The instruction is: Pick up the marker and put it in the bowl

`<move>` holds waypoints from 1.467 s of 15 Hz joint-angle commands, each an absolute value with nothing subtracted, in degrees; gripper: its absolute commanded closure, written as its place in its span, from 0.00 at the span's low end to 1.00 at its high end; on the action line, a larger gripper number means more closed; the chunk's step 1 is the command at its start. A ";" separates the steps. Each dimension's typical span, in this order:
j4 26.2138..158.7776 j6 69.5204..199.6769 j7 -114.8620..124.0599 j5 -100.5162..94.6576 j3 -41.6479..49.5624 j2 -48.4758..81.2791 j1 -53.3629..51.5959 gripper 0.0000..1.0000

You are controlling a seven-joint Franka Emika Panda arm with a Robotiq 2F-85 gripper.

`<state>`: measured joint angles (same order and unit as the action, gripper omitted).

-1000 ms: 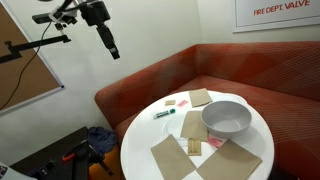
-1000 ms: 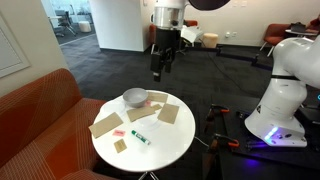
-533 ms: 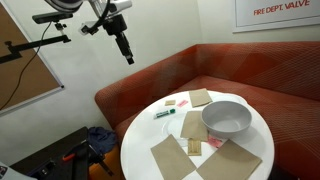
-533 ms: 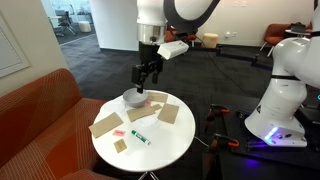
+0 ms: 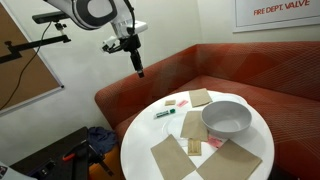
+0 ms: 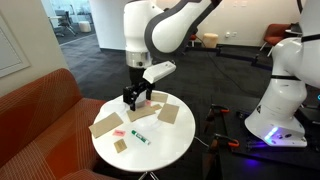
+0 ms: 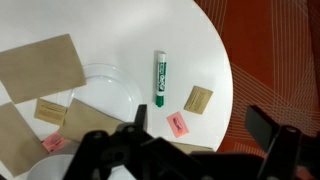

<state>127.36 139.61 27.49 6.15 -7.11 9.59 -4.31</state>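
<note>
The green marker (image 7: 159, 77) with a whitish barrel lies flat on the round white table (image 7: 190, 45), a little apart from the bowl. It shows in both exterior views (image 5: 163, 114) (image 6: 141, 136). The large grey-white bowl (image 5: 227, 118) stands empty on the table; it is partly behind the gripper in an exterior view (image 6: 136, 97) and partly cut off by the gripper body in the wrist view (image 7: 100, 92). My gripper (image 5: 138, 68) (image 6: 130, 100) (image 7: 203, 120) is open and empty, hanging in the air above the table, apart from the marker.
Flat brown paper pieces (image 5: 168, 155) (image 7: 40, 65), a small tan card (image 7: 198, 98) and a pink-red card (image 7: 178, 124) lie on the table. A red-orange sofa (image 5: 270, 70) curves round the table. A white robot base (image 6: 285, 95) stands on a black table.
My gripper has come down from high up and moved closer over the table. The marker, bowl and papers have not moved.
</note>
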 commanded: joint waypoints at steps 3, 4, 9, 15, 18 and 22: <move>123.60 144.86 28.74 5.50 -4.45 18.13 -6.94 0.00; 123.47 146.44 28.87 5.44 -4.00 19.39 -7.27 0.00; 122.76 151.68 30.42 5.18 -0.94 25.14 -9.92 0.00; 118.40 151.24 31.41 6.00 1.23 31.63 -11.97 0.00; 116.03 151.14 30.98 6.19 1.88 34.63 -12.37 0.00; 113.04 150.56 29.83 6.97 1.73 38.20 -11.72 0.00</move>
